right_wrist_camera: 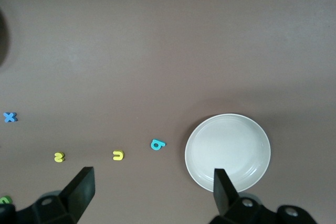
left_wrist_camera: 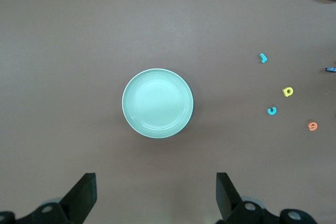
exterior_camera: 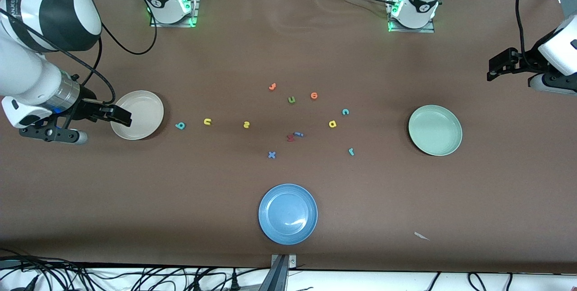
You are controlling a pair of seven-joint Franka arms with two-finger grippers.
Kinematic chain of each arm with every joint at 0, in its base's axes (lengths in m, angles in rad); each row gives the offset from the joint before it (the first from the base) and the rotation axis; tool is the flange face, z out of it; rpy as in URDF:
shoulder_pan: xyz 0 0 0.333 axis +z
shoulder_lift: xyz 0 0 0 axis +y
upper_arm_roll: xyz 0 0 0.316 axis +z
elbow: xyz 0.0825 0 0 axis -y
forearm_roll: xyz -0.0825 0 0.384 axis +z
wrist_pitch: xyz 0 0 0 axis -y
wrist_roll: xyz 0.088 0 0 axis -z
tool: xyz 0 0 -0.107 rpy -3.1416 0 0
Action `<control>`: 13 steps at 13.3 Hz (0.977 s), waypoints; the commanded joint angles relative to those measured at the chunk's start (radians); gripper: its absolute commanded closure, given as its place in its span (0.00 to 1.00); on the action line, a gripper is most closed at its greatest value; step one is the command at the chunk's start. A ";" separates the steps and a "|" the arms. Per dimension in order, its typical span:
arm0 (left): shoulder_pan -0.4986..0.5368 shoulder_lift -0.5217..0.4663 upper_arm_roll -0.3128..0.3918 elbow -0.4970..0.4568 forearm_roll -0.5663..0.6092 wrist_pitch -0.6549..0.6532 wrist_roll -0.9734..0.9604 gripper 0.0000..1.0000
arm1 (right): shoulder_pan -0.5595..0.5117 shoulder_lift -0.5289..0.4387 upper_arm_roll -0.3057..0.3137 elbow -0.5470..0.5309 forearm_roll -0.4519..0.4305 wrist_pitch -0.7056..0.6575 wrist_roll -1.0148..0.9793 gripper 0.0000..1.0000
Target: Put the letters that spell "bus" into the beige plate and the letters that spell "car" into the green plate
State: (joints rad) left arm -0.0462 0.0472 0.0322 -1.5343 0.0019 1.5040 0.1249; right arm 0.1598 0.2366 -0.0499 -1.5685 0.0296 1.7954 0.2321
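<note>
The beige plate (exterior_camera: 144,108) lies at the right arm's end of the table. The teal "b" (exterior_camera: 180,125), yellow "u" (exterior_camera: 207,122) and yellow "3" (exterior_camera: 246,124) sit in a row beside it. The green plate (exterior_camera: 435,130) lies at the left arm's end, with the teal "c" (exterior_camera: 345,112), yellow "a" (exterior_camera: 332,124) and teal "r" (exterior_camera: 351,151) toward the table's middle. My right gripper (exterior_camera: 121,117) hangs open and empty over the beige plate's edge (right_wrist_camera: 227,150). High over the table near the green plate (left_wrist_camera: 157,103), my left gripper (exterior_camera: 498,64) is open and empty.
A blue plate (exterior_camera: 288,214) sits near the front edge at the middle. Other letters lie mid-table: a green "u" (exterior_camera: 291,99), an orange "s" (exterior_camera: 314,95), another orange letter (exterior_camera: 272,86), a red and blue pair (exterior_camera: 294,136) and a blue "x" (exterior_camera: 271,155).
</note>
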 commanded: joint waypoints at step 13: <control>0.002 0.011 -0.006 0.029 -0.003 -0.019 0.004 0.00 | 0.016 -0.014 0.012 0.019 -0.017 -0.060 0.003 0.00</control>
State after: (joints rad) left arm -0.0462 0.0472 0.0290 -1.5342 0.0019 1.5040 0.1249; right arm 0.1612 0.2315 -0.0459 -1.5466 0.0297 1.7641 0.2311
